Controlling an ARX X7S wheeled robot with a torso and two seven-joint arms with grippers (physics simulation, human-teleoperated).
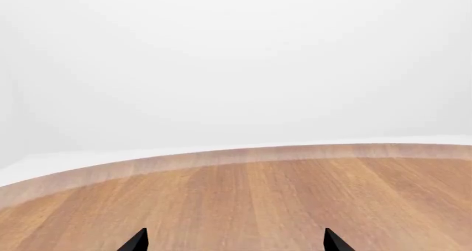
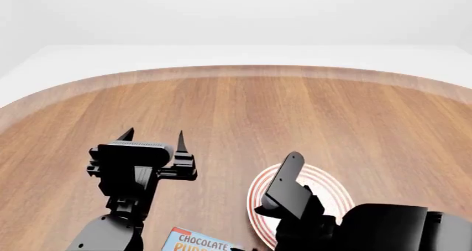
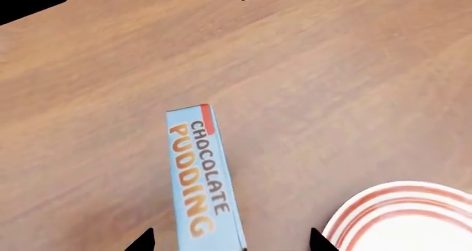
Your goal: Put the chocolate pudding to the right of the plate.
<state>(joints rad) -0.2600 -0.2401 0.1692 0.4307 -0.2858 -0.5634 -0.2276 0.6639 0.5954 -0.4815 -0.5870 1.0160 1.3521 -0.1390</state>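
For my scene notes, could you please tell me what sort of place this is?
Probably a bare simulated tabletop: a round-edged wooden table against blank white surroundings, holding only a red-ringed plate and a chocolate pudding carton.

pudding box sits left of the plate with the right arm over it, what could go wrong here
The chocolate pudding lies close beside the plate, so carrying it low across to the right could clip the plate's rim. The right gripper has one jaw tip right at the carton's edge, so closing there may push it aside rather than grip it.
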